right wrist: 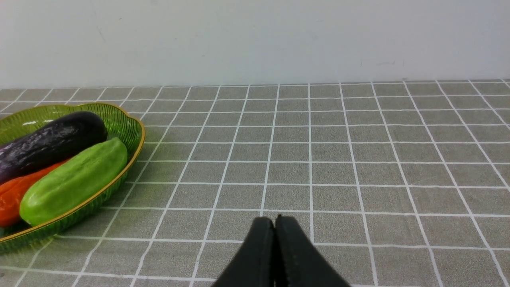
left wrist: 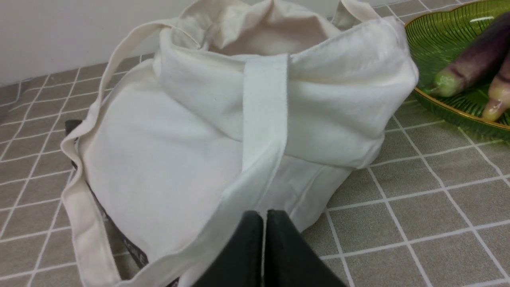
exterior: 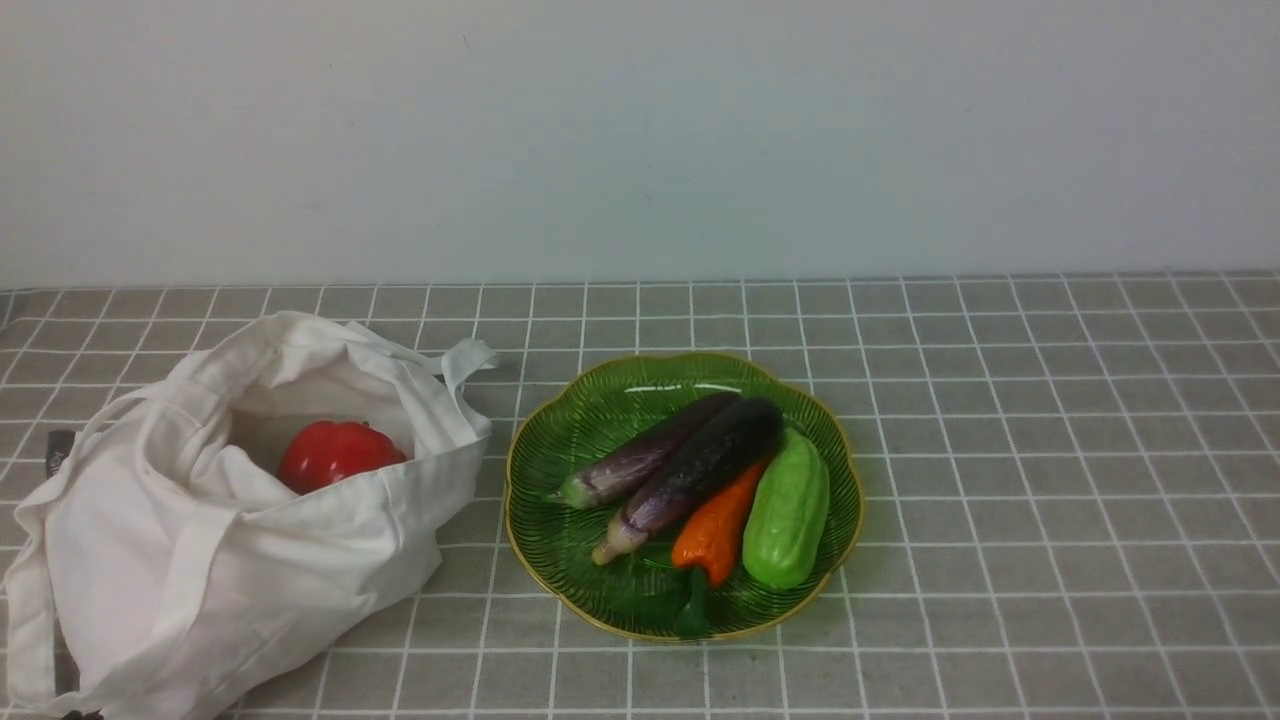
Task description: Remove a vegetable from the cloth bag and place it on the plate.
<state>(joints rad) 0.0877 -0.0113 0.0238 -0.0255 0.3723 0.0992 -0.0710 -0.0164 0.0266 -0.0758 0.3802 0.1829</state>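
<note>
The light green gourd [exterior: 787, 510] lies on the green plate [exterior: 560, 470] at its right side, beside an orange pepper [exterior: 712, 528] and two purple eggplants [exterior: 700, 465]. The white cloth bag [exterior: 200, 540] slumps open at the left with a red pepper [exterior: 335, 453] inside. Neither arm shows in the front view. In the left wrist view my left gripper [left wrist: 264, 217] is shut and empty, close in front of the cloth bag [left wrist: 191, 151]. In the right wrist view my right gripper [right wrist: 274, 221] is shut and empty over the cloth, right of the plate [right wrist: 131, 131] and gourd [right wrist: 73, 181].
A grey checked tablecloth [exterior: 1050, 480] covers the table. A pale wall [exterior: 640, 130] rises behind it. A bag strap [exterior: 25, 640] trails at the front left edge.
</note>
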